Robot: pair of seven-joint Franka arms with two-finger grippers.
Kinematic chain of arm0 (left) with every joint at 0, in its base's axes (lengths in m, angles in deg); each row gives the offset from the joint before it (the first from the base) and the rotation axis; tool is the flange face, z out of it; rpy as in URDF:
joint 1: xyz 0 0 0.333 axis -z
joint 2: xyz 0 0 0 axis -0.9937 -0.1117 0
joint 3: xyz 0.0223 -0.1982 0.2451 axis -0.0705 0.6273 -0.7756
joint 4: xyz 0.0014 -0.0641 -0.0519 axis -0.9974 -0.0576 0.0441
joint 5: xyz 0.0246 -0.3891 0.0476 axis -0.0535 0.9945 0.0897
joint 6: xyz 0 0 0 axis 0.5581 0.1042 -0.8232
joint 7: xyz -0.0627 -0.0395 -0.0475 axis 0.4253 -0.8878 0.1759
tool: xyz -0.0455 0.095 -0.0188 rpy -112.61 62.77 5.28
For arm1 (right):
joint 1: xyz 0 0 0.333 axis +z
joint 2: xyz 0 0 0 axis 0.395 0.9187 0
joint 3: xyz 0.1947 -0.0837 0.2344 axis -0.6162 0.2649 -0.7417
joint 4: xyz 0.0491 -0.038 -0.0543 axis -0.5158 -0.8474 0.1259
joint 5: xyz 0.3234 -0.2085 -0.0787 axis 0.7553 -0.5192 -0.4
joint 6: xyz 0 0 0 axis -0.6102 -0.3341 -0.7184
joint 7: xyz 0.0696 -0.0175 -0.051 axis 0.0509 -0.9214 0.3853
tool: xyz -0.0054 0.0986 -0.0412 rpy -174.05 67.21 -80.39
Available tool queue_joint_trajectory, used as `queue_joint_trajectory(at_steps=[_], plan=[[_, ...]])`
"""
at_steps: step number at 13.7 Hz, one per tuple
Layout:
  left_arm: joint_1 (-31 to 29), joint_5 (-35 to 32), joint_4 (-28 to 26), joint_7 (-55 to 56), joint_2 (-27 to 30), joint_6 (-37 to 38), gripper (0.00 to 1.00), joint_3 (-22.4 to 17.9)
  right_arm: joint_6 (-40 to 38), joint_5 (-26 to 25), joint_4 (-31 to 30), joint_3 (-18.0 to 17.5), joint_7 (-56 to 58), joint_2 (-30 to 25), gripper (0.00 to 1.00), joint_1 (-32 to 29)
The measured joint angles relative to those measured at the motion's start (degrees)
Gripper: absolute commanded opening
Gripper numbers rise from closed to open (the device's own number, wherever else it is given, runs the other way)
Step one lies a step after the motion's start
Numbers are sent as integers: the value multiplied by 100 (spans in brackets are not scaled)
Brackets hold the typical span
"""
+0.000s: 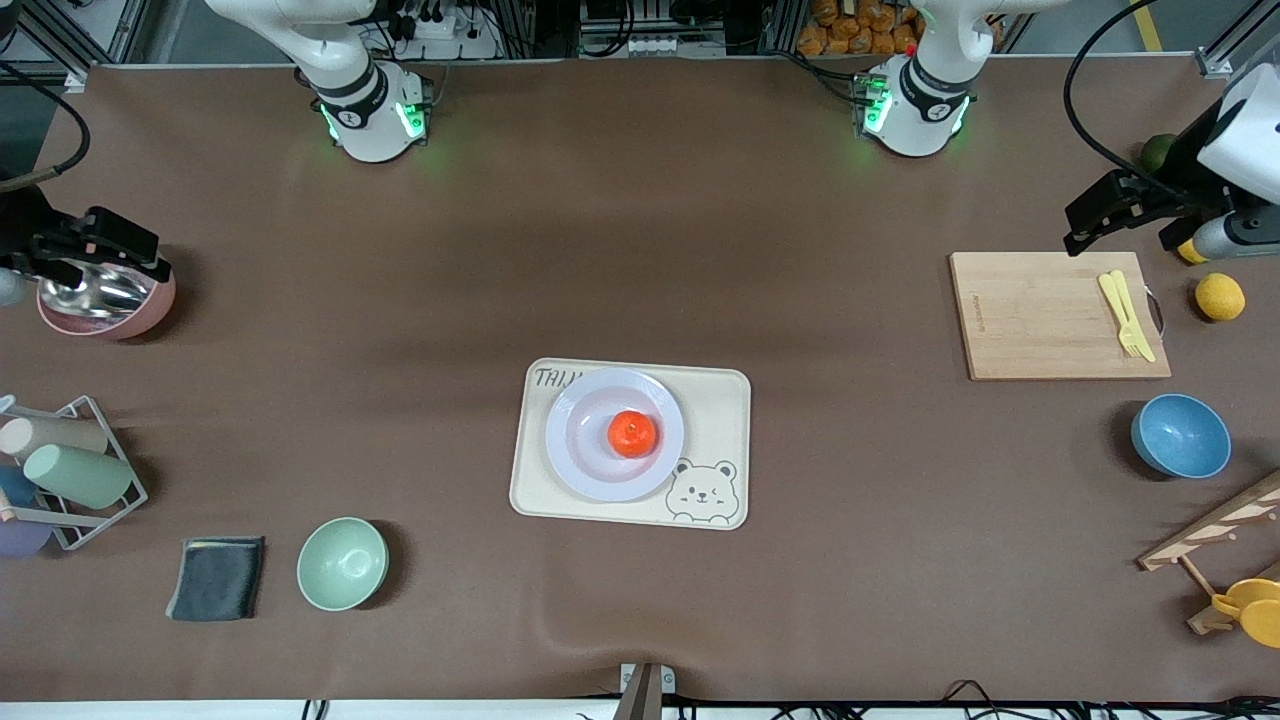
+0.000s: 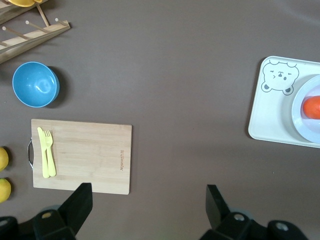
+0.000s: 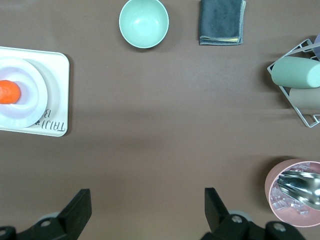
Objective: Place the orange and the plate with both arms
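The orange [image 1: 632, 433] sits in the plate [image 1: 590, 455], which lies on the tray [image 1: 715, 410] (mid-desk [image 1: 640, 250]). From the tray, the cutting board [image 1: 1040, 320] lies toward the left arm's end and farther from the front camera. A bowl [image 1: 342, 563] lies nearer it, toward the right arm's end.

We see open brown table all around the tray [image 1: 720, 400], which carries the plate [image 1: 590, 470] and orange [image 1: 632, 433]. Nothing stands above them. Obstacles sit at the table's ends: a cutting board [image 1: 1040, 320] and blue bowl [image 1: 1180, 436] toward the left arm's end, a green bowl [image 1: 342, 563] and cup rack [image 1: 95, 480] toward the right arm's.
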Motion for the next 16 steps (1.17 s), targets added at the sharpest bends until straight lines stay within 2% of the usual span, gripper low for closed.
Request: queue_joint_trajectory(at_steps=[16], plan=[[-1, 0, 23, 0, -7, -59, 100, -14, 32, -4, -178, 4, -28, 0, 100, 21]])
